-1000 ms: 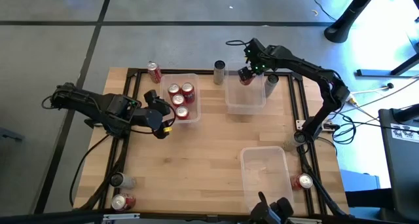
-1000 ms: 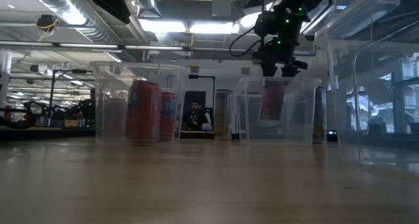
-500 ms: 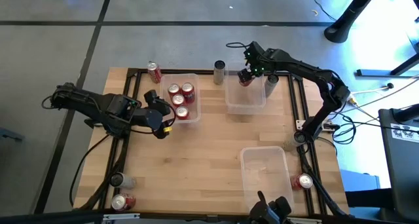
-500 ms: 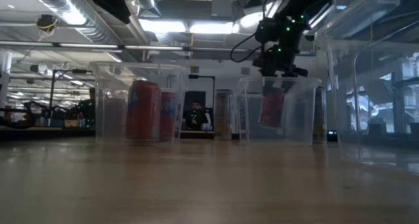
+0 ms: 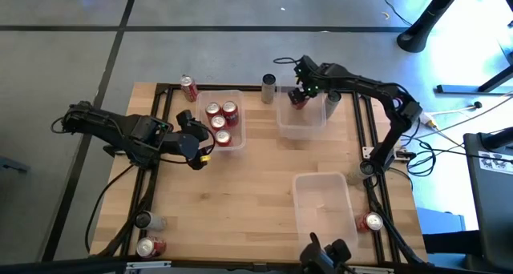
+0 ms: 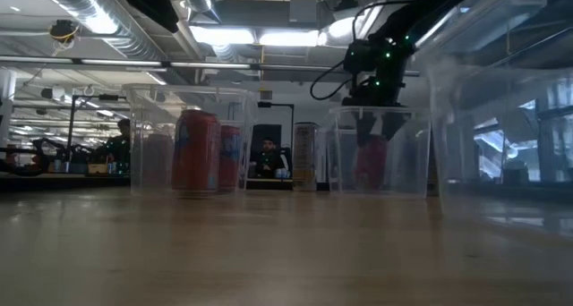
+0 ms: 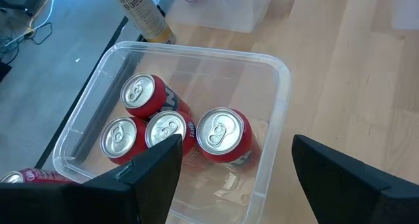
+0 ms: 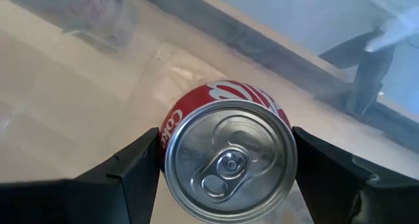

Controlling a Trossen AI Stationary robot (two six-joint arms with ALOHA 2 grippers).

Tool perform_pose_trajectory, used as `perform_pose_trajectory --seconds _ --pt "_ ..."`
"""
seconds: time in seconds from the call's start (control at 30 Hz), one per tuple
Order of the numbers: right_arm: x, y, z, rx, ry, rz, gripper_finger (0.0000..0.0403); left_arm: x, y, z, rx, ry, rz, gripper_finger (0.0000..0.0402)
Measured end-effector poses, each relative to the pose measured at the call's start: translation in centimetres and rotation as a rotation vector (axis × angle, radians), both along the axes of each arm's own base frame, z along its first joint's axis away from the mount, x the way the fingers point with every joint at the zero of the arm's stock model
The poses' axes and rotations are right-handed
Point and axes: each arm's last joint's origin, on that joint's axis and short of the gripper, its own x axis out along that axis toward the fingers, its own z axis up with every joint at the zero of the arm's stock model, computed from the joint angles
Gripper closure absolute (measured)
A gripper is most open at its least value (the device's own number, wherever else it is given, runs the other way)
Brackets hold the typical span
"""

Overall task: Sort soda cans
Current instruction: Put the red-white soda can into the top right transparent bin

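Item: red soda can (image 8: 226, 155), pinched between the two fingers of the right gripper (image 5: 299, 94), inside the clear bin (image 5: 300, 126) at upper centre-right of the high view. Change noted: one second ago the can hung just below the bin's rim in the low view; it now sits low between the bin walls (image 6: 372, 163), at or near the floor, contact not confirmed. Meaning, as a judgement: placement is all but done, release being the step remaining. Orientation: long axis vertical, silver top and pull tab facing straight up at the wrist camera. Left gripper (image 7: 229, 185): fingers spread wide, holding nothing, poised over the second clear bin (image 5: 234, 94) at upper centre-left, unchanged over the same second. Contents of that bin: four red cans (image 7: 167, 129), all upright, clustered toward one end. Loose stock: one red can (image 5: 188, 87) on the table's upper-left edge; one dark grey can (image 5: 268, 88) upright between the two bins; one grey can (image 5: 332, 104) just right of the occupied bin; further cans at lower left (image 5: 148, 246) and lower right (image 5: 373, 222). Third clear bin (image 5: 324, 206), lower centre-right.
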Motion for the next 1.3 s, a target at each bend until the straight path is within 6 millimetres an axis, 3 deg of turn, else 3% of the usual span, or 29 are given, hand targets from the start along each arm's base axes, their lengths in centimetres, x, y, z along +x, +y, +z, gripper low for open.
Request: perform_pose_trajectory --seconds 0.3,0.7,0.87,1.07,1.3 --pt "0.1 -0.1 -0.2 -0.004 0.004 -0.002 0.0117 0.0 0.0 0.0 0.001 0.001 -0.001 0.0125" --pt "-0.2 0.1 0.3 -0.004 0.004 -0.002 0.0033 0.0 0.0 0.0 -0.004 -0.003 0.005 0.0125" --pt "-0.5 0.5 3.1 -0.022 -0.02 0.003 0.0024 0.0 0.0 0.0 -0.003 -0.002 0.004 0.0125" --pt "-1.6 1.4 8.2 -0.084 -0.082 0.018 0.0023 0.1 0.5 0.0 0.006 -0.002 0.028 0.0125" --pt "-3.6 4.9 12.8 -0.17 -0.126 0.071 0.0023 -0.2 2.6 0.4 0.003 -0.038 0.147 0.0125"
